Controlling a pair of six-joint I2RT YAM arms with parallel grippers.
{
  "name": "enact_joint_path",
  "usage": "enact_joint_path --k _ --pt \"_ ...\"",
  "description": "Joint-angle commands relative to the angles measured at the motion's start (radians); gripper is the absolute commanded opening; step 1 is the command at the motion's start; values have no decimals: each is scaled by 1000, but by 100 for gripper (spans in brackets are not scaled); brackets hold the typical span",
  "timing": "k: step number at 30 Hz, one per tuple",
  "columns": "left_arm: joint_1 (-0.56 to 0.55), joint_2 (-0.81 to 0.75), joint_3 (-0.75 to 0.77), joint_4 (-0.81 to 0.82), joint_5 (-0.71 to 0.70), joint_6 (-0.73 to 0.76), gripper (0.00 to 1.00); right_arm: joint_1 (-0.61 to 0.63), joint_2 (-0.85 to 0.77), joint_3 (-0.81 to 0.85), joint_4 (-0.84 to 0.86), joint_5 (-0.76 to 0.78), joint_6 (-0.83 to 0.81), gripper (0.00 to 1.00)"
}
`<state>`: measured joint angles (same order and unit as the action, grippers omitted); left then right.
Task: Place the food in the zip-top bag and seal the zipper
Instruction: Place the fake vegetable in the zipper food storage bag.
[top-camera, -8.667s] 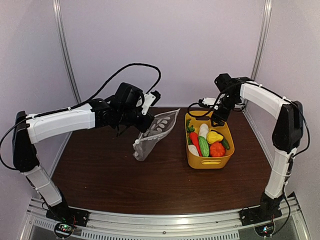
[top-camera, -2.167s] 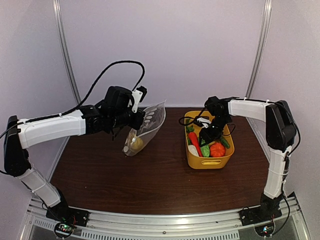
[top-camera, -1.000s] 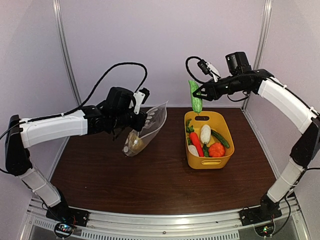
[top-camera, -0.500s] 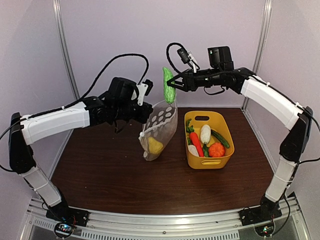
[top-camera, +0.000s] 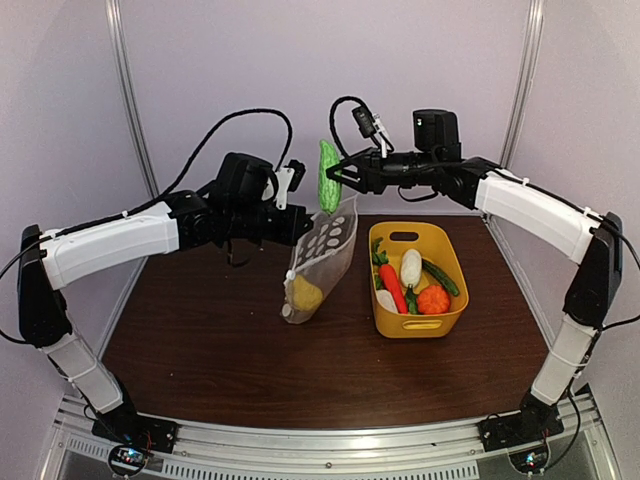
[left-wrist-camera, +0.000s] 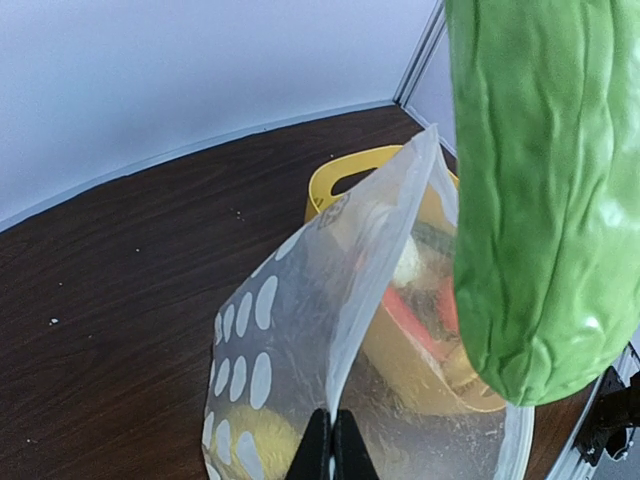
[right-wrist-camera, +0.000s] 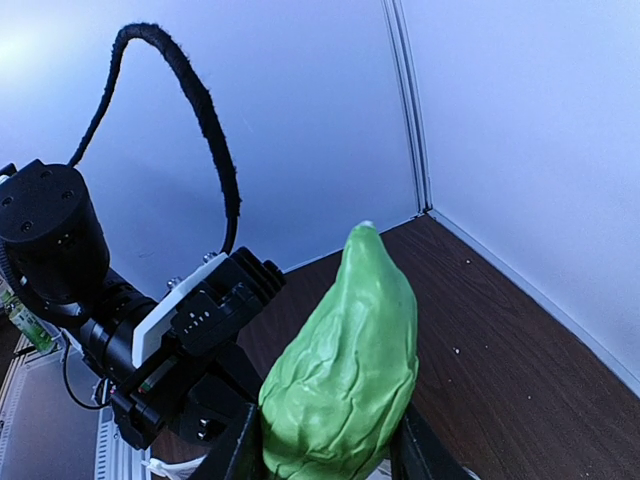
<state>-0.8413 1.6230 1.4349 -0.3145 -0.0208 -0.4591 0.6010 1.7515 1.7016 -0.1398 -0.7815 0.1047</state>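
Observation:
My left gripper (top-camera: 301, 226) is shut on the mouth edge of the dotted clear zip-top bag (top-camera: 323, 262), which hangs upright with its bottom on the table. A yellow piece (top-camera: 305, 293) lies inside. My right gripper (top-camera: 341, 180) is shut on a green bitter melon (top-camera: 328, 177) and holds it upright just above the bag's mouth. In the left wrist view my gripper (left-wrist-camera: 331, 446) pinches the bag (left-wrist-camera: 280, 330) at the pale zipper (left-wrist-camera: 372, 300), with the bitter melon (left-wrist-camera: 545, 190) close above. The right wrist view shows the bitter melon (right-wrist-camera: 345, 370) filling my gripper (right-wrist-camera: 325, 455).
The yellow basket (top-camera: 420, 325) stands right of the bag. It holds a white radish (top-camera: 410, 268), a red piece (top-camera: 390, 286), an orange piece (top-camera: 434, 299) and a dark green piece (top-camera: 440, 277). The left arm's wrist (right-wrist-camera: 190, 330) is just left of the right gripper.
My right gripper has carried the green bitter melon left, from above the basket to just over the bag's mouth. My left gripper has lifted the bag more upright and moved it right.

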Motion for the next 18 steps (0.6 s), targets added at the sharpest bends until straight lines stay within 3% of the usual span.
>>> enact_joint_path --k 1,18 --pt "3 -19 15 43 61 -60 0 8 -16 -32 61 16 -16 26" --pt "60 -52 -40 151 152 -196 0 14 -62 -159 41 25 -131 28"
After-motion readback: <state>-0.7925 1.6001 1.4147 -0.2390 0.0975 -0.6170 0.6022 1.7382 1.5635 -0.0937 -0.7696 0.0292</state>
